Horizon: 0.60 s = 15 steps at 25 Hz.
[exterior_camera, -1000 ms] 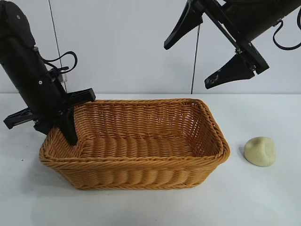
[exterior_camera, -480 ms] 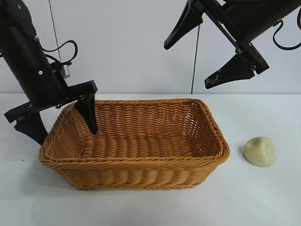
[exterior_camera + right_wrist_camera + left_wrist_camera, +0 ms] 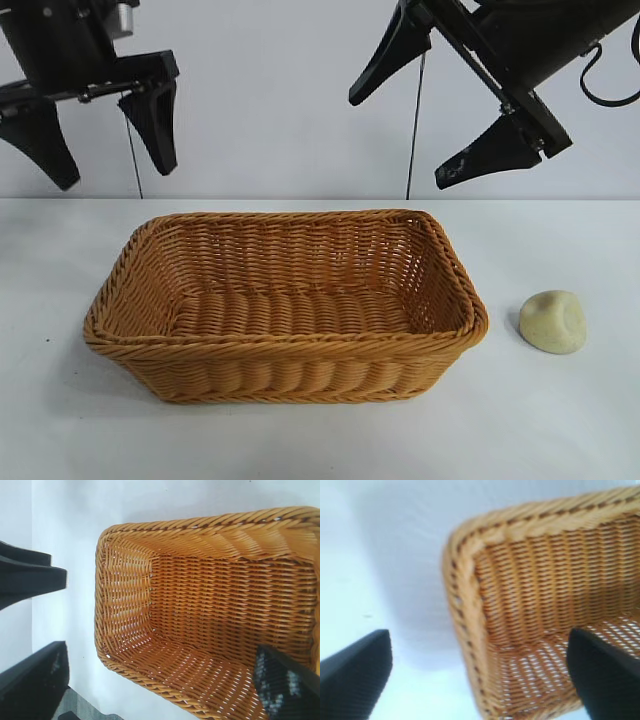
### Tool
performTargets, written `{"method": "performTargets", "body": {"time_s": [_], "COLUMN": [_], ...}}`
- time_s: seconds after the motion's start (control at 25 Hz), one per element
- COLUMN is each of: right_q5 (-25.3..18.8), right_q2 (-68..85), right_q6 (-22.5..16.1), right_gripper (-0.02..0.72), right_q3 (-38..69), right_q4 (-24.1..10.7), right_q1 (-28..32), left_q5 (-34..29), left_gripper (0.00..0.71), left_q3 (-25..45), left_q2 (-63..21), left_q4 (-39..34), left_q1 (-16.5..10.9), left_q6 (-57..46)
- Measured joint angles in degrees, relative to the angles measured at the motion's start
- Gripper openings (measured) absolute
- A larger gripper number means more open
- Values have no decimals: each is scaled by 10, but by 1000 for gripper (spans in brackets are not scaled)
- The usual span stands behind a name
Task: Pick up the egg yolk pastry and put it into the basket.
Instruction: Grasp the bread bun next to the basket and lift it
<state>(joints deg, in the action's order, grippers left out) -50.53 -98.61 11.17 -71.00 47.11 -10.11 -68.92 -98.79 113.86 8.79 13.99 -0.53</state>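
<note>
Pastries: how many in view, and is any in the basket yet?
1. The small pale yellow-cream dough-like egg yolk pastry lies on the white table, to the right of the large orange-brown woven wicker basket in the exterior view. No pastry shows inside the basket.

Bright, even, diffuse light in all views; white table [image 3: 300, 440] near washed out. Soft shadow under basket [image 3: 290, 300] toward 7 o'clock in exterior view; faint shadow beside pastry [image 3: 553, 321] at 9 o'clock. No hard glare. Exterior view sharp. Left wrist view soft, weave smeared, near fingers [image 3: 355, 677] blurred. Right wrist view crisper, dark fingers [image 3: 35, 680] out of focus.
</note>
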Motion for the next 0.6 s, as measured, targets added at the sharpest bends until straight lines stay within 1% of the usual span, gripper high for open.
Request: {"method": "performTargets", "body": {"time_s": [0.08, 0.16, 0.24, 0.32, 0.48, 0.6], "right_q5": [0, 0, 0, 0, 0, 1], "right_q2": [0, 0, 0, 0, 0, 0], "right_q6": [0, 0, 0, 0, 0, 0], "right_gripper": [694, 694, 694, 694, 694, 694], "right_q3": [0, 0, 0, 0, 0, 0], "right_q4": [0, 0, 0, 0, 0, 0], "right_q1": [0, 0, 0, 0, 0, 0], "left_q5": [-1, -2, -2, -3, -4, -4], "left_gripper": [696, 696, 696, 696, 696, 693], "left_q3": [-1, -1, -2, -2, -2, -2], "left_q2": [-1, -1, -1, -1, -1, -3], "left_q4": [-16, -30, -47, -64, -70, -68], "left_q1": [-6, -19, -38, -65, -114, -126], "left_q6": [0, 0, 0, 0, -2, -3]}}
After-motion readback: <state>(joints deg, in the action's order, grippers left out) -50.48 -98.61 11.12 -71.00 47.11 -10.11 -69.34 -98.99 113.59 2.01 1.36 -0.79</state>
